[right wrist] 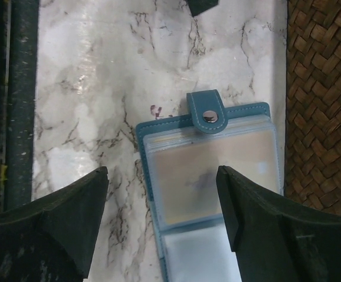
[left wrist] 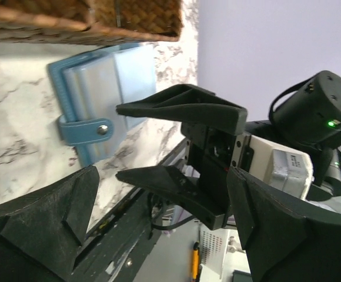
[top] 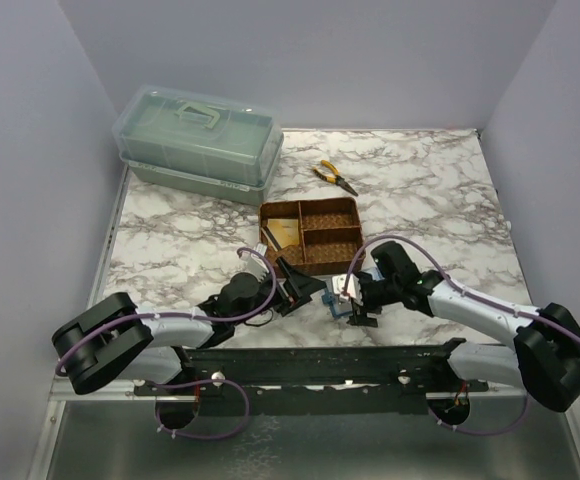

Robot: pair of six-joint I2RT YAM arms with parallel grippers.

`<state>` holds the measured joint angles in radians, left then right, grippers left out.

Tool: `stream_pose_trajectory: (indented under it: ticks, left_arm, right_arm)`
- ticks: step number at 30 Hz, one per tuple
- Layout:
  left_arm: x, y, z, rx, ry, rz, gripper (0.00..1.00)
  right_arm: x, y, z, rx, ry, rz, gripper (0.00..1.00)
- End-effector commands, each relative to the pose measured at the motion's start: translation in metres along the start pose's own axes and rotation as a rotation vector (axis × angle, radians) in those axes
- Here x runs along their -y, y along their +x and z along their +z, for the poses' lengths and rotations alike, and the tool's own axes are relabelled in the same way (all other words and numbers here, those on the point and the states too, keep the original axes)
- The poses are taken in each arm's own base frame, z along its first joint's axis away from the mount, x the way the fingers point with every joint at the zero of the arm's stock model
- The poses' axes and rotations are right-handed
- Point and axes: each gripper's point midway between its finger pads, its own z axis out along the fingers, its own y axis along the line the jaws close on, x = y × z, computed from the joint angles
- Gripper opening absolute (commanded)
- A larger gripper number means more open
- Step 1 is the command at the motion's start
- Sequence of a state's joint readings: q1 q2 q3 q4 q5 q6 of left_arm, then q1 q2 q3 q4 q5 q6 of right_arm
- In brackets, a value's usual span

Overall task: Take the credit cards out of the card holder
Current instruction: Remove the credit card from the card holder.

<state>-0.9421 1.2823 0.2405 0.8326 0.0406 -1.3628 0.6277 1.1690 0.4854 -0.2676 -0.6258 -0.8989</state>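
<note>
Both finger pairs spread, empty; card holder (right wrist: 211, 176) lies beneath right fingers (right wrist: 59, 217), near left fingers (left wrist: 35, 223).

A translucent green lidded storage box (top: 198, 140) with a top handle sits at the far left of the marbled surface (top: 170, 250). To its right lie yellow-handled pliers (top: 333, 176), just beyond a brown woven three-compartment tray (top: 310, 233) near the centre. What looks like a yellowish flat card (top: 288, 236) lies in the tray's left compartment. On the near side of the tray both arms reach inward. The left tool (top: 296, 284) and the right tool (top: 356, 298) flank the teal-blue card holder (top: 334, 303), which is largely hidden beneath the right tool. From here, contact cannot be told.
</note>
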Motion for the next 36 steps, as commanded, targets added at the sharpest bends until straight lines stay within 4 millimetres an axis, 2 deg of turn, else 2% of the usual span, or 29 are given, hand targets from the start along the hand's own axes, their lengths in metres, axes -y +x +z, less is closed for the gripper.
stream_pose_trajectory:
  ticks: [1, 8, 12, 17, 22, 36]
  left_arm:
    - [-0.024, -0.001, -0.004, 0.014, -0.084, 0.005, 0.99]
    - [-0.023, 0.0, -0.003, 0.007, -0.082, 0.005, 0.99]
    - [-0.021, 0.002, -0.001, -0.01, -0.078, 0.007, 0.99]
    - [-0.016, 0.007, 0.006, -0.045, -0.072, 0.009, 0.99]
    - [-0.011, 0.01, 0.015, -0.069, -0.066, 0.02, 0.98]
    - [0.0, 0.014, 0.034, -0.105, -0.031, 0.016, 0.98]
  right_arm:
    - [0.014, 0.008, 0.01, -0.044, 0.067, -0.055, 0.78]
    - [0.019, 0.014, 0.012, -0.081, 0.099, -0.04, 0.59]
    - [0.028, 0.011, 0.005, -0.09, 0.153, -0.028, 0.46]
    - [0.031, 0.008, -0.002, -0.092, 0.185, -0.013, 0.37]
    - [0.029, 0.002, -0.01, -0.066, 0.188, 0.01, 0.37]
    - [0.032, 0.005, -0.017, -0.07, 0.213, 0.039, 0.39]
